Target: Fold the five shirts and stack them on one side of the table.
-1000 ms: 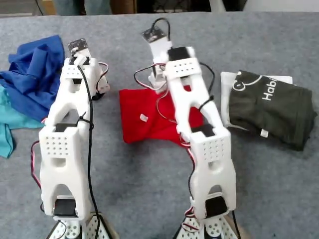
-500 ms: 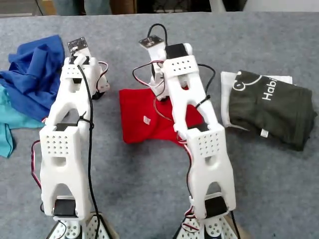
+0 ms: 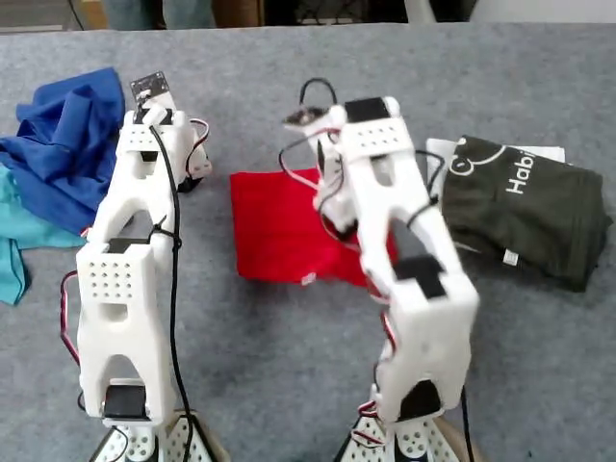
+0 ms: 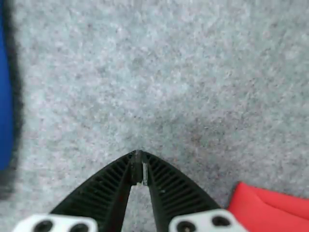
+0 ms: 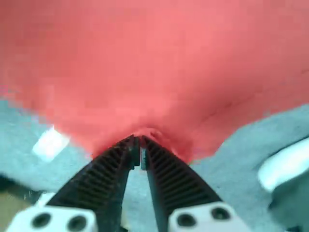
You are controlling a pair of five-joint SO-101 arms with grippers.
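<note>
Two look done: dark green shirt [image 3: 525,217] folded atop white shirt [image 3: 438,159], right edge of worktop [image 3: 269,366]. Red shirt [image 3: 279,231] mid-worktop, part folded, right jaws pinched on its cloth. Blue shirt [image 3: 63,135], teal shirt [image 3: 24,236] heaped at left edge, unfolded. Left jaws closed, empty.

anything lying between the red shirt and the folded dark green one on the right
Nothing visible does. The red cloth shirt, pinched in the shut right gripper, lies beside the folded dark green shirt stacked on a white shirt. The right arm overhangs part of the grey table between them.
</note>
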